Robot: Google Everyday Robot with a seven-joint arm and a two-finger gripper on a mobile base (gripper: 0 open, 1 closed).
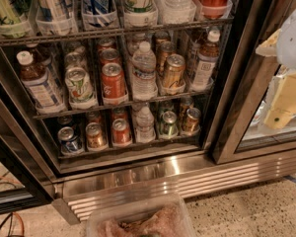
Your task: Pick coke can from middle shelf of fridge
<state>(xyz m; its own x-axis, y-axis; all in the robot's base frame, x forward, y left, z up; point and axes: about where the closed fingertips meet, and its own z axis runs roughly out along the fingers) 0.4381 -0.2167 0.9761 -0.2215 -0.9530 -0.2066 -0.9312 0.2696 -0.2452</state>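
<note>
The fridge (237, 107) stands in front of me with its left section open to view. The middle shelf (118, 102) holds a row of cans and bottles in clear trays, with a white-capped brown-drink bottle at each end. The coke can (112, 81) stands at the front of its lane, left of a water bottle (144, 70) and right of a white-and-green can (79, 85). More red cans stand behind it. My gripper (282, 105) hangs at the right edge, in front of the right glass door, well right of the coke can and apart from it.
A gold-brown can (173, 72) stands right of the water bottle. The lower rack holds several cans, one of them red (121, 131). The upper rack holds tall cans and bottles. A ribbed steel grille (187, 177) runs below. A clear plastic tub (138, 220) sits at the bottom.
</note>
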